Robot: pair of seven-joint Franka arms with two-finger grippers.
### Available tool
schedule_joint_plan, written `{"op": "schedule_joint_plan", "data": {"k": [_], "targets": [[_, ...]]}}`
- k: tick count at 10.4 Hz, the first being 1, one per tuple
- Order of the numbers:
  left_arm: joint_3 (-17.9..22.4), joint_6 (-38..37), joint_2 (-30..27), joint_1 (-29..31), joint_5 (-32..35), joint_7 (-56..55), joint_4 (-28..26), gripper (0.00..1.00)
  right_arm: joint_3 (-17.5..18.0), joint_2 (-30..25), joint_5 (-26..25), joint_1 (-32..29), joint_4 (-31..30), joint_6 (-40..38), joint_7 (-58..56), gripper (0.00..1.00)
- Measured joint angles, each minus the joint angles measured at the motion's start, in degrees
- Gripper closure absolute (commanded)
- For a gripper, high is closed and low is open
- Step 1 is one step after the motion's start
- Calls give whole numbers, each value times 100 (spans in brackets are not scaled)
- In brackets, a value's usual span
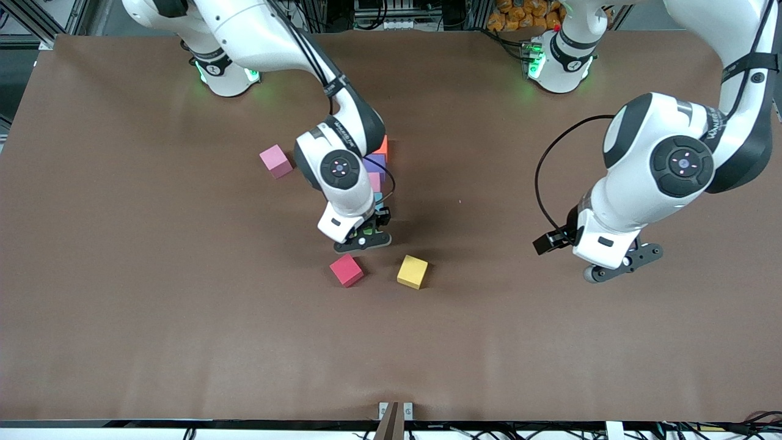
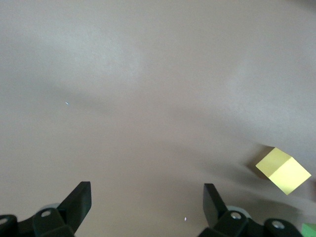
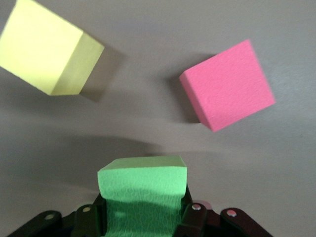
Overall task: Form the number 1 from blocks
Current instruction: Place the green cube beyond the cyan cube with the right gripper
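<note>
We see the right gripper (image 3: 143,217) clamping the green block (image 3: 143,185) (near red (image 1: 346,270) and yellow (image 1: 412,271) blocks), while the waiting left gripper (image 2: 147,205) hangs wide apart above the table (image 1: 122,305).

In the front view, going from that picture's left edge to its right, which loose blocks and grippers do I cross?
Pink block → red block → right gripper, jaws shut on the green block → yellow block → left gripper, jaws open, waiting over bare table.
</note>
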Motion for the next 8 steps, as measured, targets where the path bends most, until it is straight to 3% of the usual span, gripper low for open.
{"op": "schedule_joint_plan", "data": {"k": [6, 8], "targets": [[-45, 0, 0, 49, 0, 119, 2, 0, -88, 176, 0, 191, 2, 106, 216, 54], [-45, -1, -1, 24, 0, 141, 6, 0, -96, 176, 0, 312, 2, 84, 501, 48]]}}
